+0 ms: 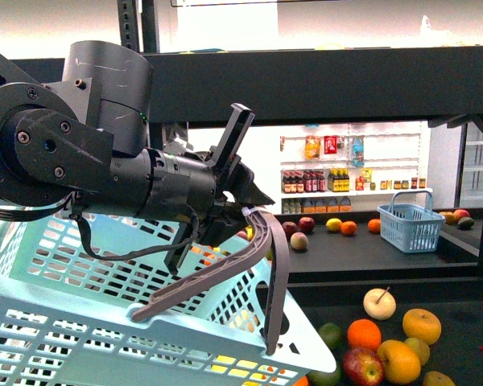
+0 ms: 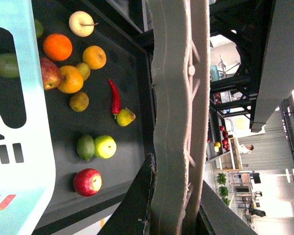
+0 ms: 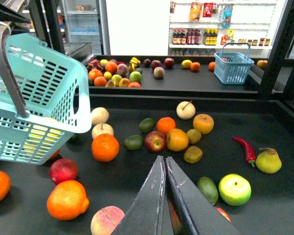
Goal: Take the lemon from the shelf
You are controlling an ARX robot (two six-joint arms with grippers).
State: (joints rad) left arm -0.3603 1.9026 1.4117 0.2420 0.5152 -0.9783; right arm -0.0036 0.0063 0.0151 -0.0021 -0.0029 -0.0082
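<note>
My left gripper [image 1: 245, 211] is shut on the grey basket handle [image 1: 225, 273], holding the light-blue basket [image 1: 64, 322] tilted above the shelf. In the left wrist view the handle [image 2: 176, 122] runs between the dark fingers [image 2: 132, 205]. Something yellow [image 3: 39, 132] shows through the basket's slots; I cannot tell if it is the lemon. My right gripper [image 3: 164, 159] is shut and empty, low over the black shelf deck [image 3: 225, 117]. Near its tip lie a yellow-orange fruit [image 3: 177, 139] and a dull yellow one [image 3: 192, 154].
Loose fruit covers the deck: oranges [image 3: 105, 147], a red apple [image 3: 156, 141], a green apple [image 3: 234, 189], a pear [image 3: 268, 161], a red chilli [image 3: 245, 148]. A small blue basket [image 3: 232, 66] and more fruit sit on the rear deck. Black uprights [image 3: 279, 44] frame the right side.
</note>
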